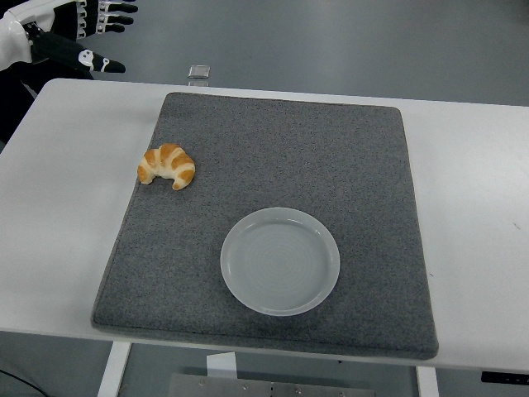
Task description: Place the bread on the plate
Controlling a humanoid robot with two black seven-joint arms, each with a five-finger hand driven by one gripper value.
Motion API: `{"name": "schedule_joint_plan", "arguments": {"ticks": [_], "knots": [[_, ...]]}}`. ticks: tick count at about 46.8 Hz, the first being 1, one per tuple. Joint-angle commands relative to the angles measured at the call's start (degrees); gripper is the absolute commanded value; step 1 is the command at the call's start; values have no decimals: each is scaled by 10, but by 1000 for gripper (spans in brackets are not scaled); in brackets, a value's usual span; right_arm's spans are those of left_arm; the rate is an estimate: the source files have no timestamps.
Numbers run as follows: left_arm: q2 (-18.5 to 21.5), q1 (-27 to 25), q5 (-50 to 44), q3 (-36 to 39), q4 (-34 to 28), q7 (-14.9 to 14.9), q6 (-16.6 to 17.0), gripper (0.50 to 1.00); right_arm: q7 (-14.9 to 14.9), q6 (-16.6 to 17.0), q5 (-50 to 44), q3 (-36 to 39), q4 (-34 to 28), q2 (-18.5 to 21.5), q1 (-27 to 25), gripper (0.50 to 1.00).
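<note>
Croissant (167,165) sits at the grey mat's (331,149) 9 o'clock edge, at 10 o'clock from the empty plate (280,260). My left hand (74,33) hovers far corner, fingers spread, empty. I judge the pastry light, flaky, crushable: pinch gently across its thick middle.

Bread and plate on a gray mat

The bread (167,165) lies at the mat's (273,149) left edge, apart from the empty plate (280,260) nearer the front. The left robot hand (78,29) hangs past the table's (471,207) far left corner, fingers spread, holding nothing.
</note>
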Motion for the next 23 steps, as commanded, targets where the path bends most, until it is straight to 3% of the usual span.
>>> {"name": "schedule_joint_plan", "arguments": {"ticks": [1, 4, 11, 23], "knots": [[10, 4, 48, 0, -16, -22, 13, 996, 0, 0, 0, 0, 0, 0, 0, 952], [22, 7, 65, 1, -40, -37, 43, 999, 0, 0, 0, 0, 0, 0, 0, 952], [44, 34, 78, 18, -98, -53, 150, 996, 0, 0, 0, 0, 0, 0, 0, 952], [35, 59, 152, 62, -106, -66, 295, 996, 0, 0, 0, 0, -1, 0, 0, 952]]}}
